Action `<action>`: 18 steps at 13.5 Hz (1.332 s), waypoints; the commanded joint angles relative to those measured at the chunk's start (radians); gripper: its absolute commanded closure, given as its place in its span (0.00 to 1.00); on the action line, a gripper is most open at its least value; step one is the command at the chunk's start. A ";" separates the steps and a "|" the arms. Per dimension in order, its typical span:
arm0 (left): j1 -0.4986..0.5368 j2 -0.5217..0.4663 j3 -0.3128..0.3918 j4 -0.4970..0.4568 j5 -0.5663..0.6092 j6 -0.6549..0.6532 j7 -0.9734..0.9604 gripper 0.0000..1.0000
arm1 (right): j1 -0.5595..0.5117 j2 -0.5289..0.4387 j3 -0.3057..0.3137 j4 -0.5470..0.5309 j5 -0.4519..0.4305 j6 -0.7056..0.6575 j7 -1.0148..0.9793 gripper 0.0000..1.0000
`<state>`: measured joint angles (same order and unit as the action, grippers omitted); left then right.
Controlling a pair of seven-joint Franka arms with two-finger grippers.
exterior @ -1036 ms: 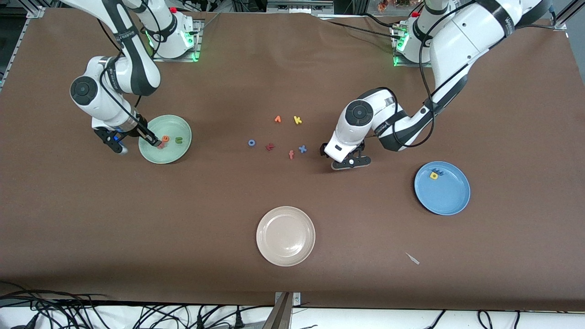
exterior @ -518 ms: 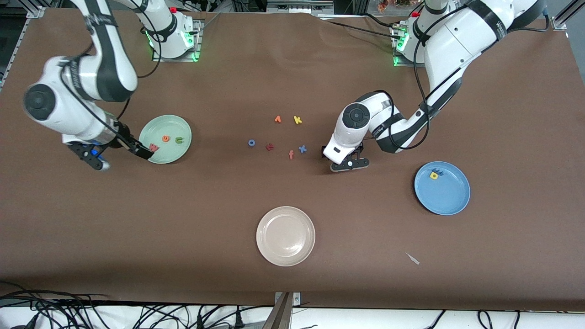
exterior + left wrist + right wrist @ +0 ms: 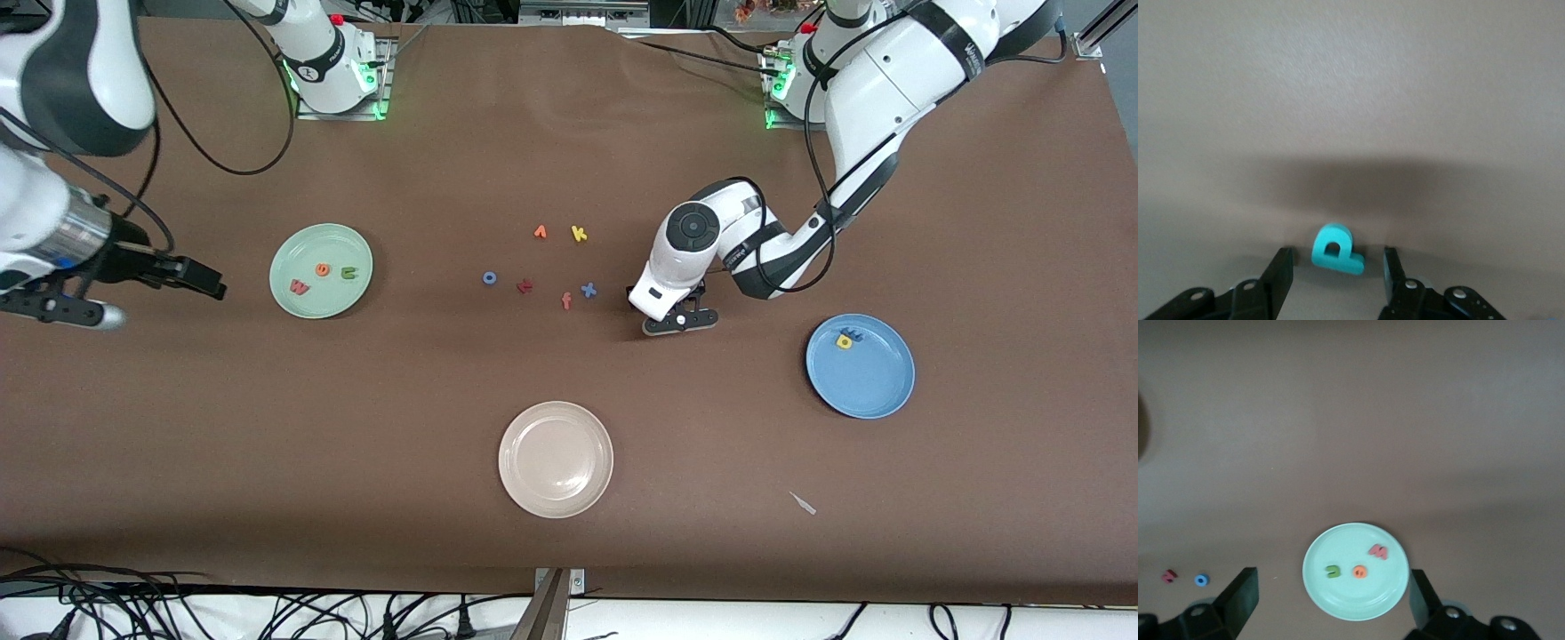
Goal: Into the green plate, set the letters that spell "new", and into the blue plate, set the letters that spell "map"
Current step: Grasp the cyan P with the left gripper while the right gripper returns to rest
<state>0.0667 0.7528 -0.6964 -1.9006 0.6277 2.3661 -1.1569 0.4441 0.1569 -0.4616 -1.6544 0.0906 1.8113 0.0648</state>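
Observation:
The green plate (image 3: 321,300) holds the green "n" (image 3: 348,273), the orange "e" (image 3: 323,269) and the pink "w" (image 3: 300,286). My right gripper (image 3: 164,304) hangs open in the air beside it, toward the right arm's end of the table. Its wrist view shows the green plate (image 3: 1338,597) with all three letters. My left gripper (image 3: 680,324) is down at the table between the loose letters and the blue plate (image 3: 867,378). The teal "p" (image 3: 1337,249) lies between its fingers (image 3: 1279,270), with a gap on each side. The blue "m" (image 3: 848,332) and the yellow "a" (image 3: 844,341) lie in the blue plate.
A cream plate (image 3: 556,459) lies nearer the front camera, mid-table. Loose letters sit mid-table: an orange pointed one (image 3: 540,232), a yellow "k" (image 3: 579,234), a blue "o" (image 3: 489,278), a dark red one (image 3: 525,285), an orange "f" (image 3: 566,301) and a blue "x" (image 3: 588,290). A pale scrap (image 3: 803,503) lies near the front edge.
My right gripper let go of the pink "w" in the green plate, then rose and drew away toward its end of the table. My left gripper has stayed low over the "p".

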 commanded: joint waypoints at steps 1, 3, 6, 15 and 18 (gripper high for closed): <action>-0.013 0.013 0.014 0.026 0.030 0.001 -0.006 0.40 | -0.075 -0.032 0.064 0.048 -0.068 -0.026 -0.054 0.00; -0.015 0.013 0.014 0.026 0.030 0.001 -0.006 0.41 | -0.235 -0.074 0.238 0.048 -0.069 -0.023 -0.046 0.00; -0.016 0.011 0.014 0.025 0.029 -0.002 -0.007 0.45 | -0.468 -0.086 0.460 -0.005 -0.072 -0.027 -0.055 0.00; -0.015 0.011 0.012 0.025 0.027 -0.005 -0.007 0.67 | -0.476 -0.178 0.475 -0.128 -0.083 0.008 -0.031 0.00; -0.015 0.011 0.011 0.025 0.027 -0.005 -0.007 0.75 | -0.476 -0.232 0.485 -0.223 -0.089 0.101 -0.036 0.00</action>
<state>0.0632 0.7556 -0.6919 -1.8912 0.6279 2.3664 -1.1563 -0.0228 0.0020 0.0046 -1.7751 0.0189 1.8554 0.0302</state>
